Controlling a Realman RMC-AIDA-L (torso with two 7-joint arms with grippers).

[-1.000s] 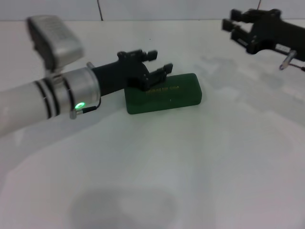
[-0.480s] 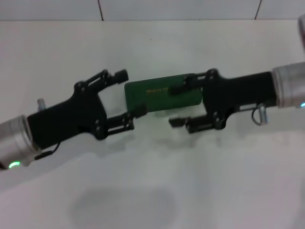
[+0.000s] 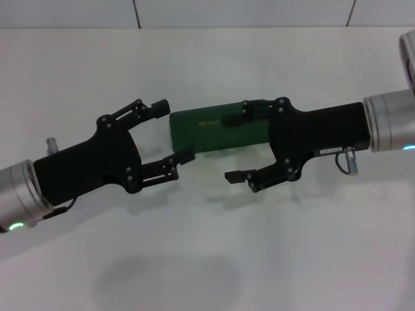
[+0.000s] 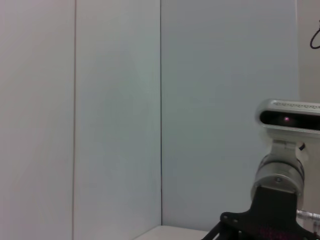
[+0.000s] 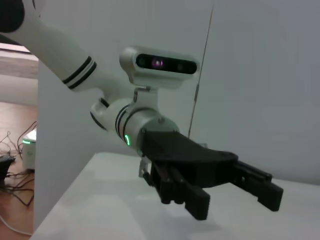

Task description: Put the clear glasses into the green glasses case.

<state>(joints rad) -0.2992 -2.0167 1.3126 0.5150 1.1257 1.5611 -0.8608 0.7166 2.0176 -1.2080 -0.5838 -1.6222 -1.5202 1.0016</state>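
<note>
The green glasses case (image 3: 209, 133) lies shut on the white table, lid up, with faint lettering on it. My left gripper (image 3: 174, 130) is open at the case's left end, one finger behind it and one in front. My right gripper (image 3: 232, 148) is open at the case's right part; its far finger reaches over the lid and its near finger hangs in front of the case. Neither holds anything. The right wrist view shows the left gripper (image 5: 235, 199) open above the table. The clear glasses are out of view.
The white table (image 3: 207, 259) runs to a tiled wall (image 3: 194, 13) behind. A faint grey shadow (image 3: 168, 278) lies on the table near the front. The left wrist view shows wall panels and the right arm's wrist camera (image 4: 290, 117).
A second ago the right arm was high at the far right; it has swung in to the case. The left gripper has drawn back and turned, its fingers now flanking the case's left end.
</note>
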